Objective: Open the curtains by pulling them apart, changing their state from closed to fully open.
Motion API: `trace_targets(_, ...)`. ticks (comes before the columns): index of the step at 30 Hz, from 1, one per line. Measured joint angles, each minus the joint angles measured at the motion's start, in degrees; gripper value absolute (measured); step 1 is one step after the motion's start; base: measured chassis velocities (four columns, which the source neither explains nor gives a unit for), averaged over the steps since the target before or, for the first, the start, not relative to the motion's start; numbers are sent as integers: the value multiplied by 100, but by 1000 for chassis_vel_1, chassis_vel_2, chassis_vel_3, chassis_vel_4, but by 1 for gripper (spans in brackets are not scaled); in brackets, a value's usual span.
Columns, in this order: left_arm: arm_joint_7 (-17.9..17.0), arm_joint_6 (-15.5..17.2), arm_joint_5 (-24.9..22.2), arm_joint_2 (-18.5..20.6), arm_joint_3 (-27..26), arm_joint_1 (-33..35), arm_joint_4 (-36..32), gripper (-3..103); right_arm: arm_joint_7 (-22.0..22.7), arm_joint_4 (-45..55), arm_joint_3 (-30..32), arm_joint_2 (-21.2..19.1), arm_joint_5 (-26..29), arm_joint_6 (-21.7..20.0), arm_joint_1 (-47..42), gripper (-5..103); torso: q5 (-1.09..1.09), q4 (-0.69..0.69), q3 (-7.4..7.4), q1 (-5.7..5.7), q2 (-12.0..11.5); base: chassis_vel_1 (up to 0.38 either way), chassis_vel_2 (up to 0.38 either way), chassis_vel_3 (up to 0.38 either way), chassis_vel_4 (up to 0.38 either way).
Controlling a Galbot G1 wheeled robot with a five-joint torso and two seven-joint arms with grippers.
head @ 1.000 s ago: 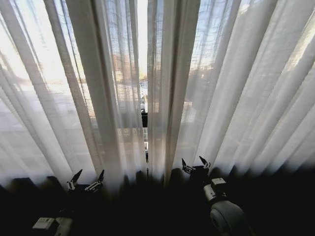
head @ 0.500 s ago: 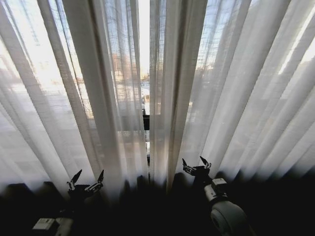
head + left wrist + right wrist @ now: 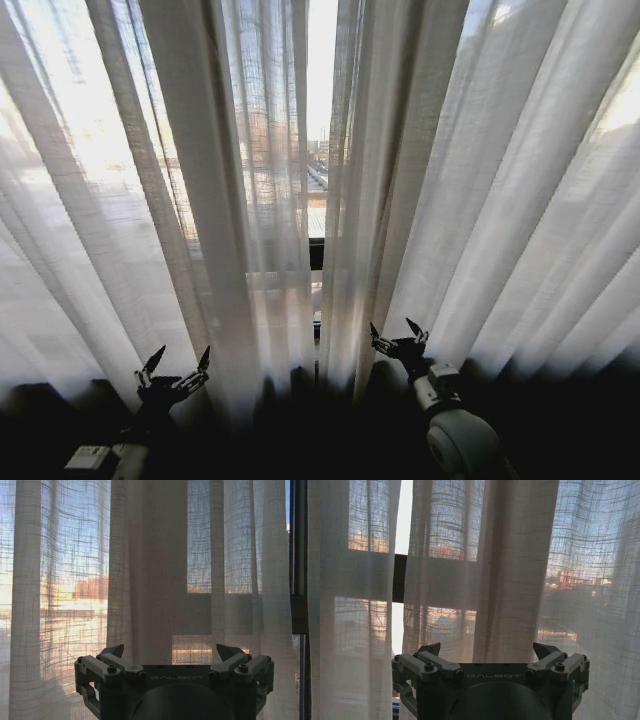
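Note:
Two sheer off-white curtains hang close before me in the head view: a left panel (image 3: 200, 200) and a right panel (image 3: 480, 200). A narrow gap (image 3: 320, 150) runs between them at the middle. My left gripper (image 3: 180, 358) is raised and open, just short of the left panel's lower pleats. On the other side my right gripper (image 3: 393, 333) is open beside the right panel's inner edge. Seen from the left wrist, the open left gripper (image 3: 171, 652) faces pleated fabric (image 3: 150, 580). The right wrist view has the right gripper (image 3: 488, 649) open before the right panel's inner pleats (image 3: 510, 570).
A dark window frame bar (image 3: 317, 253) shows through the gap, with bright daylight and buildings behind. The frame also stands as a dark upright (image 3: 298, 580) in the left wrist view. Below the curtains' hem the floor area is dark.
The curtains have shifted in the head picture; the gap now sits further right and looks a little wider. Both grippers keep the same open pose.

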Motion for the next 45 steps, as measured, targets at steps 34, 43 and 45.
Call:
trace_targets(34, -22, -159, 300, -704, -281, 213, -274, 100, 606, -3050, -1111, 21, 913, 216, 3082, 52, 1, 0, 0, -2, 0, 0, 0, 0, 0)
trace_targets(43, -25, -168, 266, -701, -340, 231, -296, 100, 614, -2905, -1319, -23, 1025, 231, 3086, 13, 2, 0, 0, -2, 0, 0, 0, 0, 0)
trace_targets(45, -26, -168, 260, -694, -351, 236, -308, 100, 620, -2891, -1324, -5, 1035, 232, 3089, 13, 1, 1, 0, -2, 0, 0, 0, 0, 0)
